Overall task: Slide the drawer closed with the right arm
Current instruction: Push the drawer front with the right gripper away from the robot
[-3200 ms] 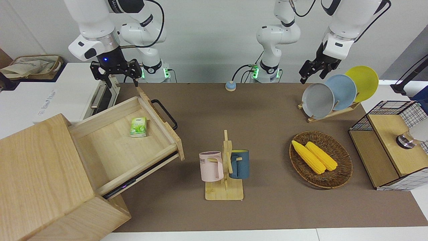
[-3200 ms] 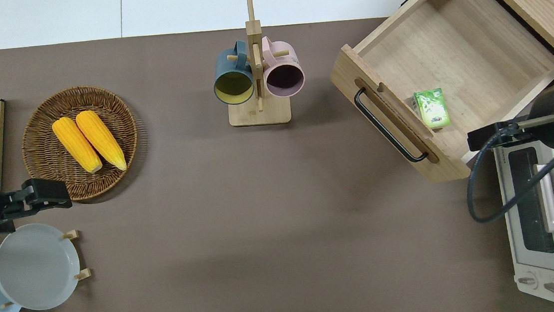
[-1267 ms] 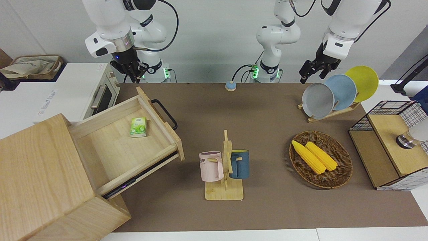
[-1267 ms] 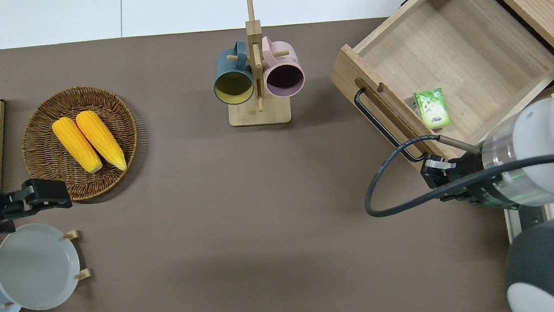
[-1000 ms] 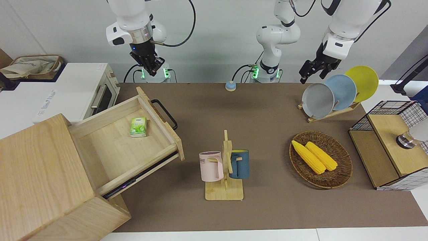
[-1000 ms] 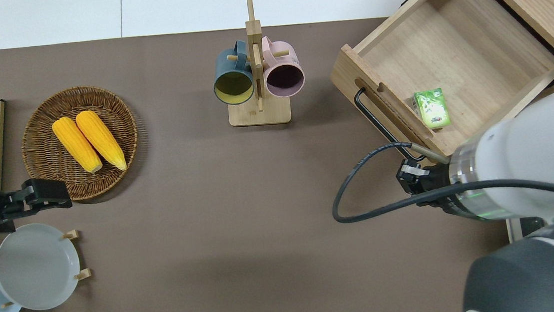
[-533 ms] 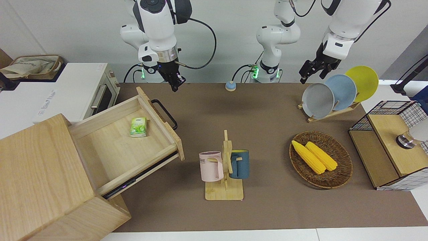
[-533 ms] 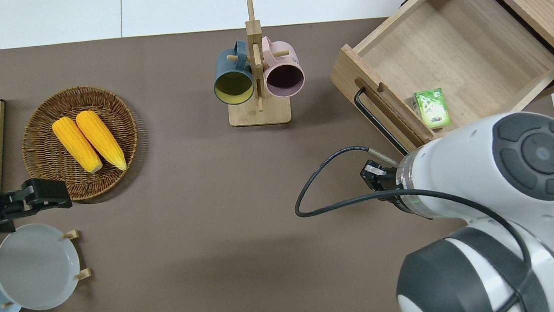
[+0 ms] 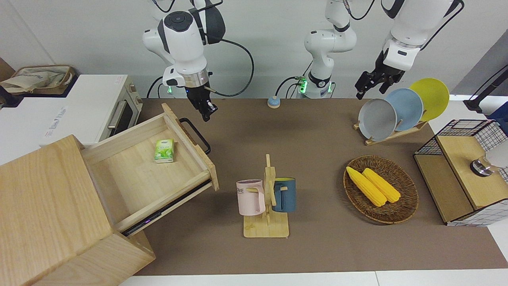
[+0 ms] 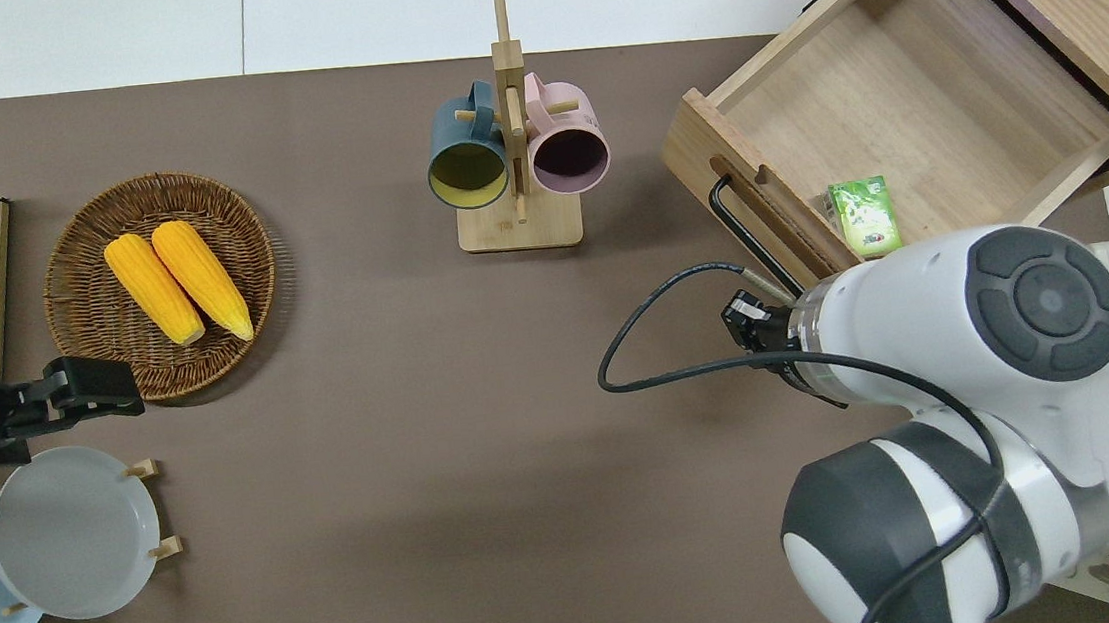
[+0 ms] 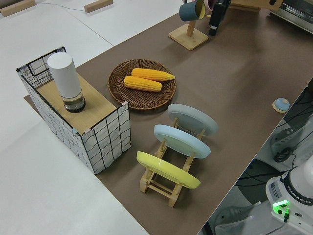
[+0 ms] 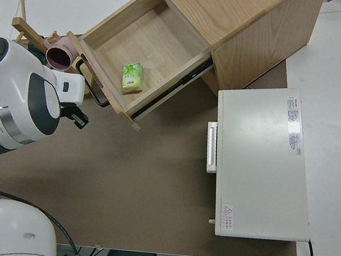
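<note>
- Since 3.2 s ago, the right hand [image 9: 206,112] has travelled from above the toaster oven [image 12: 261,165] to a position over the table [image 9: 317,131], just beside the black handle [image 9: 195,135] of the drawer [image 9: 147,171].
- Right hand state: cannot tell whether its fingers are open or closed; it holds nothing.
- Drawer state: pulled fully out of the cabinet [image 9: 51,206], at the right arm's end of the table, position unchanged.
- Judgement: the approach is nearly complete; contact with the drawer front and the push remain.
- Drawer contents: 1 green packet [image 9: 164,150], lying near the drawer front.
- Wicker basket [image 9: 381,189] contents: 2 corn cobs [image 9: 373,185].
- Left hand [image 9: 371,82]: parked; fingers open.
</note>
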Motion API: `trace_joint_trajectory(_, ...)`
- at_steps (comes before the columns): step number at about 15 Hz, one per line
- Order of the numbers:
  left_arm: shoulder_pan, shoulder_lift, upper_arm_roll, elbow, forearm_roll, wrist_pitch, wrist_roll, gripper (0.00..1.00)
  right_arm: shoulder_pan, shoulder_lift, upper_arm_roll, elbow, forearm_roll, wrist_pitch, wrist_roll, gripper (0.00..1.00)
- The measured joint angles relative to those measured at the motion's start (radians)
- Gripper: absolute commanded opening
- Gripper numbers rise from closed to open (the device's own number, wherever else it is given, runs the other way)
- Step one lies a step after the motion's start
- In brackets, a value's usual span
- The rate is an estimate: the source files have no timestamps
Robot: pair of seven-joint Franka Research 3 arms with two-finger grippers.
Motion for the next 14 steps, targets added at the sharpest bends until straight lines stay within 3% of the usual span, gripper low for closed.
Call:
trace_joint_trajectory(8,0.0,0.0,0.0,0.0,0.0,0.0,0.0,0.99,-0.001,0.102,-0.005,-0.006,-0.068,0.108,0.006,0.002)
trace_joint_trajectory(14,0.0,0.0,0.0,0.0,0.0,0.0,0.0,0.99,-0.009,0.119,-0.008,0.017,-0.093,0.124,0.007,0.0)
